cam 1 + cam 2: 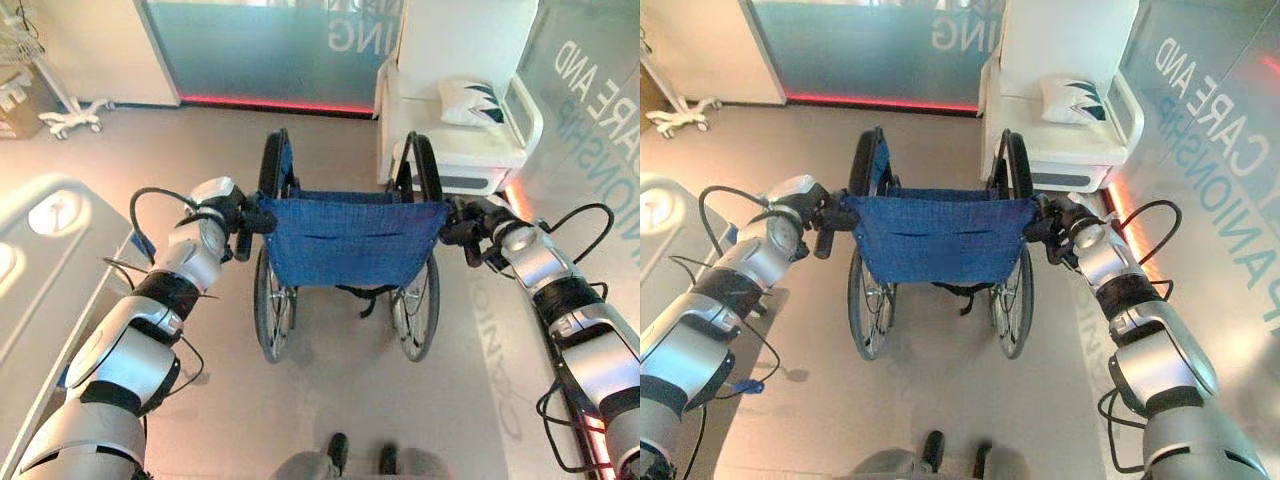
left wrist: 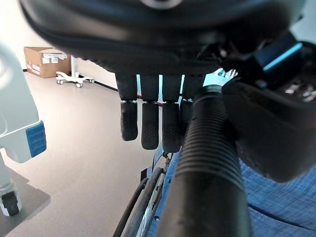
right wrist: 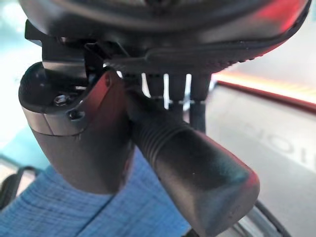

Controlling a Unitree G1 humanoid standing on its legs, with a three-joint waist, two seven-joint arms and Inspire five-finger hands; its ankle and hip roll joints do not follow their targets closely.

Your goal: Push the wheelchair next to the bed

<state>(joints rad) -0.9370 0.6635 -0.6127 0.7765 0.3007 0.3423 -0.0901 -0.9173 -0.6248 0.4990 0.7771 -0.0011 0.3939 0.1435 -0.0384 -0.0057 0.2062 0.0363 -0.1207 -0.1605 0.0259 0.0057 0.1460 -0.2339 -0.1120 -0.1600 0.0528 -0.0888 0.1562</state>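
The wheelchair [image 1: 345, 240], with a blue cloth back and large spoked wheels, stands in the middle of the floor, its back facing me. My left hand [image 1: 240, 222] is at the left push handle. In the left wrist view its fingers [image 2: 150, 131] curl down beside the ribbed black grip [image 2: 210, 163], with the thumb on the grip's other side. My right hand [image 1: 465, 228] holds the right push handle [image 3: 192, 163], clamped between thumb [image 3: 84, 143] and fingers. The white bed [image 1: 40, 260] lies along my left side, beside the left arm.
A white armchair [image 1: 455, 150] with a patterned pillow [image 1: 472, 102] stands just beyond the wheelchair's right wheel. A frosted glass wall [image 1: 260, 50] closes the far side. A wheeled stand base [image 1: 72, 115] and a cardboard box [image 2: 44, 61] sit at the far left.
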